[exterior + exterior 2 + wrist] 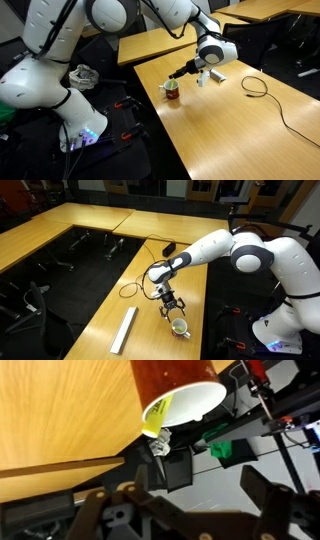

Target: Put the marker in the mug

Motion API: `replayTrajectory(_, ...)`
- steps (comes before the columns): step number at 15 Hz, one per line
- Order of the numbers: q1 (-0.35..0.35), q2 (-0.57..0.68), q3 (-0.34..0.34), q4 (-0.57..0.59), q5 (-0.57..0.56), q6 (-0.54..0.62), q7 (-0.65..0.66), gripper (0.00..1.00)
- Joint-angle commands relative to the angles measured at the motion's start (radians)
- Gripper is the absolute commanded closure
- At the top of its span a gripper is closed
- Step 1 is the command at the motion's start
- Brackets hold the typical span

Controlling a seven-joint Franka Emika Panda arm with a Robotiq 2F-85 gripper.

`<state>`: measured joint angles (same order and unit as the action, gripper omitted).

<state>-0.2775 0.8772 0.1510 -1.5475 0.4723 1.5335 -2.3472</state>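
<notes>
The mug has a red body and a white rim, and it fills the top of the wrist view. The yellow marker lies against the inside of its rim, with one end poking past the rim. My gripper is open and empty, with its two fingers spread wide. It hangs just above the mug and slightly to one side. In both exterior views the mug stands on the wooden table near its edge, with my gripper close above it.
A long flat grey bar lies on the table beside the mug. A thin black looped cable lies further along the table. The table edge is close to the mug, and chairs and other desks stand around.
</notes>
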Motion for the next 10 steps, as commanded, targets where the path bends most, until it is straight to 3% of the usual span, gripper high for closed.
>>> replayTrajectory(1, 0.054, -0.093, -0.049, -0.098, -0.038, 0.095, 0.072, 0.0)
replayTrajectory(10, 0.149, -0.395, -0.057, -0.48, -0.068, 0.519, 0.276, 0.0)
